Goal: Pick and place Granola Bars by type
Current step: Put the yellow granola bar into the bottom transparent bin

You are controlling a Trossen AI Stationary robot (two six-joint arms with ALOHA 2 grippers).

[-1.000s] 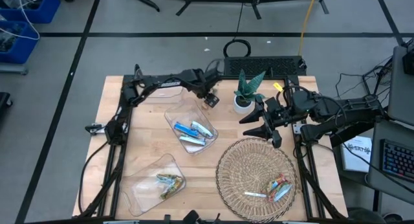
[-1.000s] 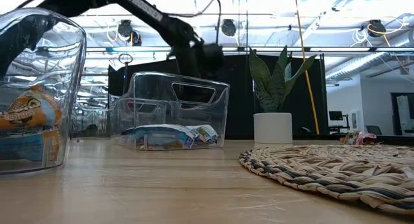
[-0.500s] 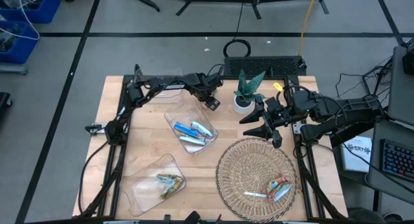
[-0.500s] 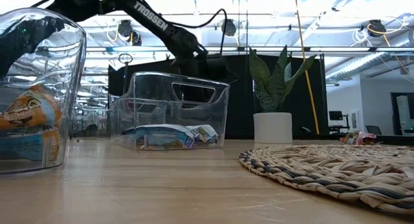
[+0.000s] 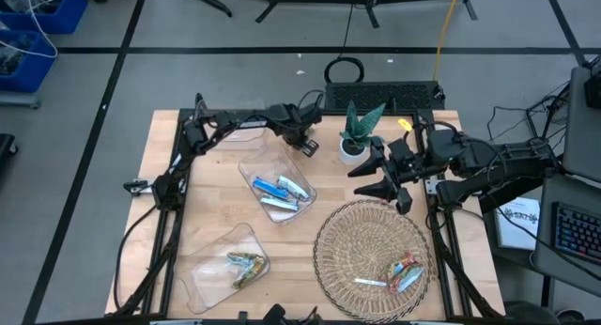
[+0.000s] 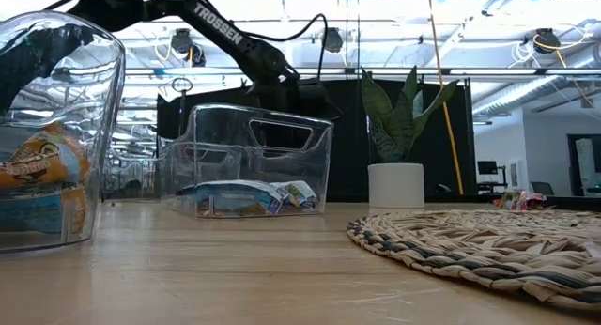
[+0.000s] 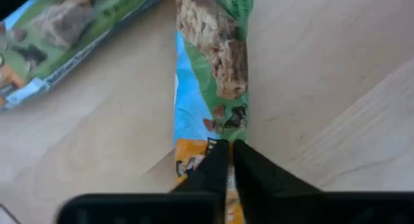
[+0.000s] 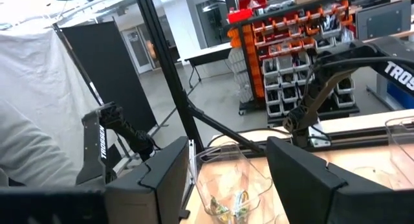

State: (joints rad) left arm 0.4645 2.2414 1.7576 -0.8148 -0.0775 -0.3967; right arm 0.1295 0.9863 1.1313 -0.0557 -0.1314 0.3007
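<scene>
Green-wrapped granola bar (image 7: 213, 68) lies on the desk; the left tool (image 7: 226, 160), fingers together, has lowered over it; right tool (image 5: 385, 179) waits, spread.

Blue and silver-blue granola bars (image 5: 280, 192) lie jumbled in the clear bin at the table's middle. Green-gold bars (image 5: 246, 266) are piled in the nearer clear bin. On the woven mat, orange-red bars (image 5: 405, 267) lie beside a silver-blue bar (image 5: 370, 282) and another blue one (image 5: 408, 281).
</scene>
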